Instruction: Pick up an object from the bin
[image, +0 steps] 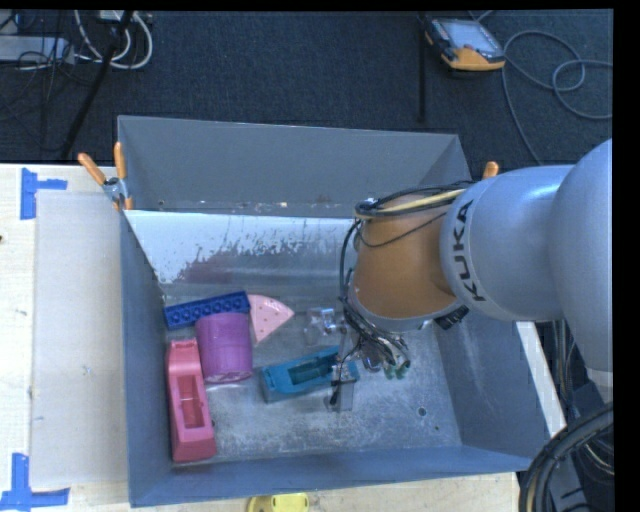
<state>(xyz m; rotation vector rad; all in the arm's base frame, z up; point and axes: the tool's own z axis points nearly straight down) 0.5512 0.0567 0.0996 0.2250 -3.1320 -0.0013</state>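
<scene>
Camera view: gripper (342, 385) was low over the bin (300, 170) floor; couldn't tell if spread or closed. Teal block (297, 377) lay just left of it, right end by the tip. Further left: purple block (224, 346), pink block (188, 410), blue brick (206, 308), pale pink wedge (268, 315).

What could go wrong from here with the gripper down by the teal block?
The gripper sits at the right end of the teal rectangular plastic block, not over its middle, so a grip there might let it swivel or slip. A nudge could also push the block into the purple plastic cylinder lying close beside it.
</scene>
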